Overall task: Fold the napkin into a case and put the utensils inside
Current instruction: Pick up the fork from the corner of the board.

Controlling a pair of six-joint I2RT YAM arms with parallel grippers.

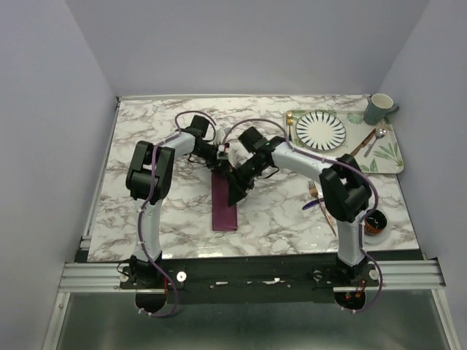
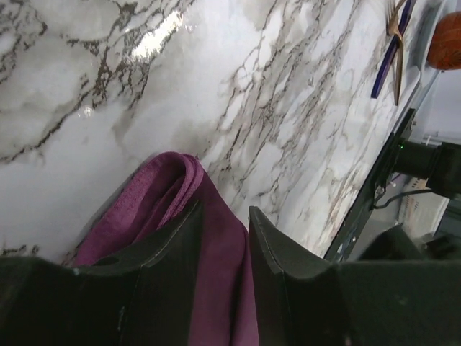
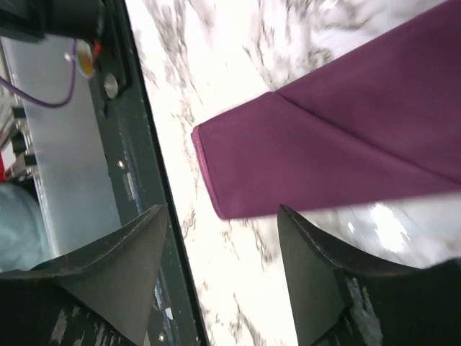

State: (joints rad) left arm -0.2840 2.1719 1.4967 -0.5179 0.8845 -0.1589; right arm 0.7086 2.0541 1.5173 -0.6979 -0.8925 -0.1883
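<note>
- Between the fingers point(image 2: 169, 252) of the left gripper point(image 2: 224, 209) we see the case point(image 2: 216, 288), its plum cloth filling the gap from one finger to the other.
- These fingers stand partly apart, and we cannot tell whether they pinch the cloth or only sit over it.
- Just ahead of the left fingertips lies one end of the case, bunched, with its folded layers showing. More cloth spreads out past the outer side of one finger.
- On the right gripper point(image 3: 223, 209) the fingers point(image 3: 324, 274) stand wide apart with nothing held. Bare marble table point(image 3: 238, 288) shows between them.
- Just ahead of the right fingertips lies the other end of the case, squared off and flat on the table, with a diagonal fold line across it. We see no contact with either finger.
- From above, the case is a long, narrow strip. The left fingers are at its far end, and the right fingers are over its right edge, a little nearer to us.
- Well off to the right of the right fingers, the fork point(image 1: 314, 191) and the knife point(image 1: 314, 205) lie close together on the table, outside the case and apart from both grippers.
- Far beyond the left fingertips, the left wrist view shows these two utensils again, lying near a bowl point(image 2: 446, 36).
</note>
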